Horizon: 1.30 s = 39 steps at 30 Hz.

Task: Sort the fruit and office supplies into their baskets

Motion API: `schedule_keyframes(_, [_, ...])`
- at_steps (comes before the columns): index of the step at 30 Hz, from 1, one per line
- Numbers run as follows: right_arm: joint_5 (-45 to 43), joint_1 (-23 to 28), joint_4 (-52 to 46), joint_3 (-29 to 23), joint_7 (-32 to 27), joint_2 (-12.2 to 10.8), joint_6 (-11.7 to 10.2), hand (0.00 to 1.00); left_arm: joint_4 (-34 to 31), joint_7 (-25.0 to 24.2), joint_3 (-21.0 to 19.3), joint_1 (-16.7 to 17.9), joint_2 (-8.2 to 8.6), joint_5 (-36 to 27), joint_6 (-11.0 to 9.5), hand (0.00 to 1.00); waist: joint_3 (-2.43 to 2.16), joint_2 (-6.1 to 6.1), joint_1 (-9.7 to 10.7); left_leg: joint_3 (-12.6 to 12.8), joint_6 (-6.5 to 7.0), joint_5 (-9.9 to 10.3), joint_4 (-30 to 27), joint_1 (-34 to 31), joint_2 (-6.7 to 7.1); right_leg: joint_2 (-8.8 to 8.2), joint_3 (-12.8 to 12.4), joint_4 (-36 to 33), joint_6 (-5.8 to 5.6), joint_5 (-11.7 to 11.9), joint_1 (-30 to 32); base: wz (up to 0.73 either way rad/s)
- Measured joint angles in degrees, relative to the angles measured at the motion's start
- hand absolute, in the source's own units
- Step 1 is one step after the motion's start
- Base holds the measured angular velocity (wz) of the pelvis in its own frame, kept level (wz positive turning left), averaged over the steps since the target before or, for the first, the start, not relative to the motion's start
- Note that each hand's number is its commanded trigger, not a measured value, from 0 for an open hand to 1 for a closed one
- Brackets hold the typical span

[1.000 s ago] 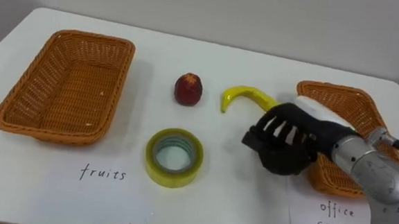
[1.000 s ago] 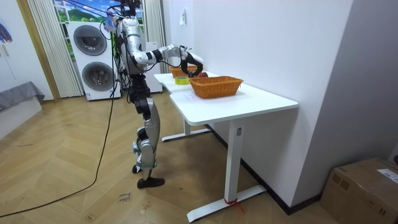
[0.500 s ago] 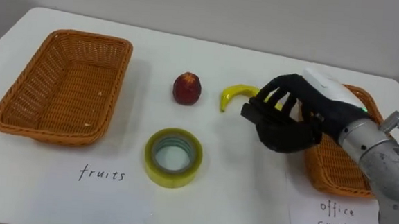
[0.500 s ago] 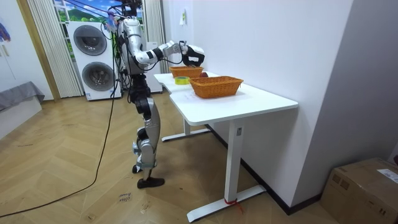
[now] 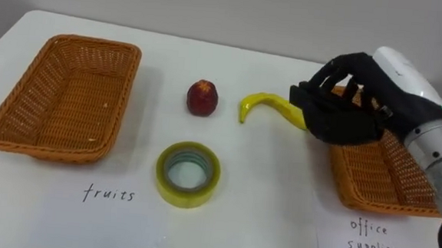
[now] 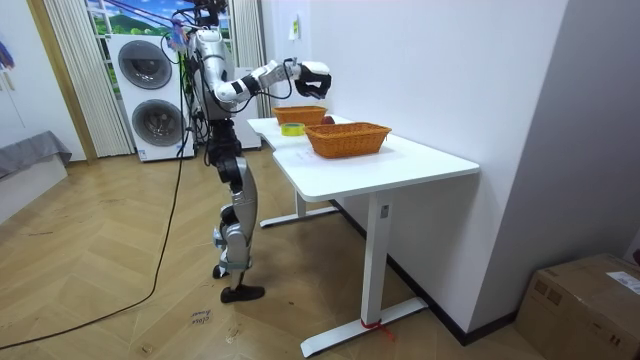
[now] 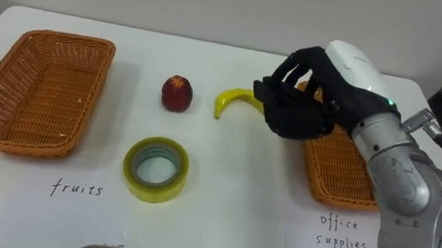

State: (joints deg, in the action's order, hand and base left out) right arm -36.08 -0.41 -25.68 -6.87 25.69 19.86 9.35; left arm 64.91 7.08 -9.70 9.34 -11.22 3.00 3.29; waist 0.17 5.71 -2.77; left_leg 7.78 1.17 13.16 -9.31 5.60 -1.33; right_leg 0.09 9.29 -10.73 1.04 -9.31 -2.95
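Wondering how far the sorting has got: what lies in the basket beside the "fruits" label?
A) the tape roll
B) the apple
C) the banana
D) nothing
D: the fruits basket shows bare wicker, while the apple, banana and tape roll lie on the table.

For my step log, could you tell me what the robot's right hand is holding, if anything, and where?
Nothing: the right hand hovers open and empty; the banana lies on the table.

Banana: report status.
Right hand open, over banana. Banana, apple, tape on table, unsorted. Nothing blocking.
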Motion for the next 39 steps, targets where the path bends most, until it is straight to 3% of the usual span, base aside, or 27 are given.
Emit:
schedule_keyframes(7, [-0.2, 2.3, 0.0, -4.8, -5.3, 0.0, 0.0, 1.00, -0.1, 0.2, -3.6, 1.8, 0.16, 0.1, 0.1, 0.00, -0.15, 0.25, 1.3, 0.0, 0.00, 0.0, -0.2, 0.0, -0.03, 0.04, 0.0, 0.1, 0.00, 0.0, 0.1, 0.00])
schedule_keyframes(16, [-0.1, 3.6, 4.6, -9.1, -10.9, 0.0, 0.0, 1.00, -0.2, 0.2, -5.3, 3.6, 0.44, 0.3, 0.2, 0.00, -0.29, 0.39, 1.8, 0.0, 0.01, 0.0, -0.3, 0.2, -0.07, -0.08, -0.1, 0.0, 0.00, 0.0, -0.1, 0.00])
schedule_keyframes(39, [1.9, 5.2, 12.6, -10.1, -13.2, 0.3, 0.1, 1.00, -1.0, 0.1, -5.9, 3.8, 0.45, 0.3, 0.4, 0.00, -0.12, 0.08, 2.4, 0.0, 0.01, 0.0, -0.2, 0.2, -0.06, 0.03, -0.8, 0.1, -0.01, 0.0, -0.1, 0.00])
